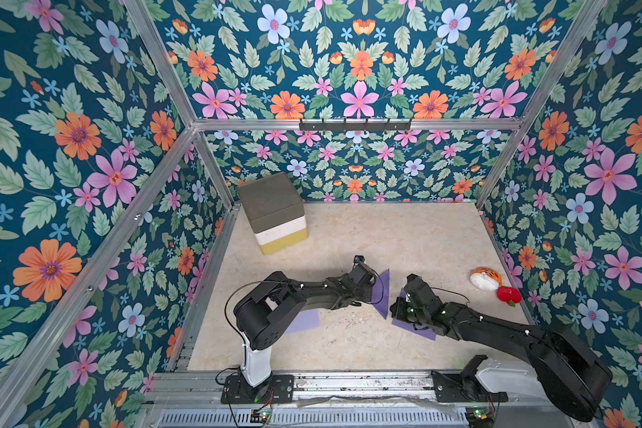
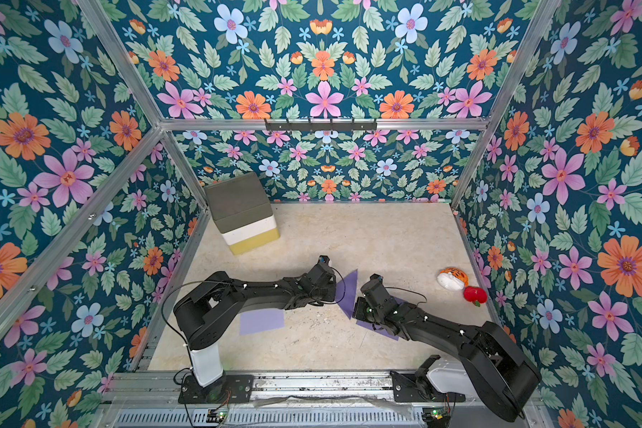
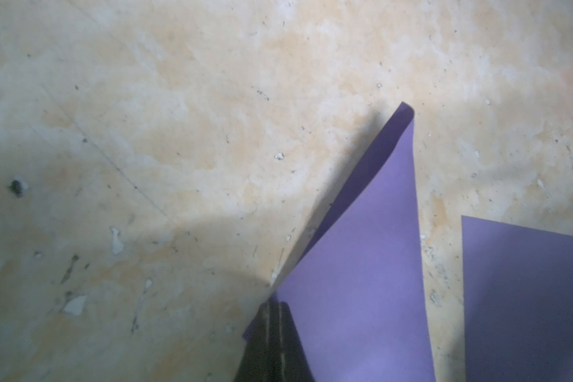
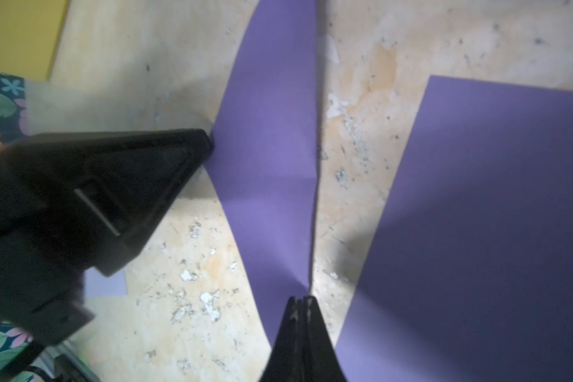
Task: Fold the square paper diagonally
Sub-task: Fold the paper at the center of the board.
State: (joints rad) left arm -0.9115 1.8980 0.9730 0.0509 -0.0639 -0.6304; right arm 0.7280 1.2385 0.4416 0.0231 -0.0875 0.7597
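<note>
The square paper [image 1: 382, 292] is purple and doubled over into a triangle, lying on the table between my two grippers in both top views [image 2: 347, 292]. My left gripper [image 3: 273, 306] is shut on one corner of it, where two layers of the paper [image 3: 361, 264] show. My right gripper [image 4: 300, 299] is shut on the opposite low corner of the paper [image 4: 268, 148]. In the right wrist view the left gripper [image 4: 209, 142] touches the paper's far edge. Seen from above, the left gripper [image 1: 373, 296] is left of the triangle and the right gripper [image 1: 393, 308] is at its near tip.
A second dark purple sheet [image 1: 414, 329] lies flat under the right arm, also in the wrist views [image 3: 526, 297] [image 4: 477, 215]. A pale purple sheet [image 1: 303, 321] lies near the left arm. A grey, white and yellow box stack [image 1: 275, 213] stands back left. A plush tiger [image 1: 485, 278] and red plush fruit [image 1: 508, 294] lie right.
</note>
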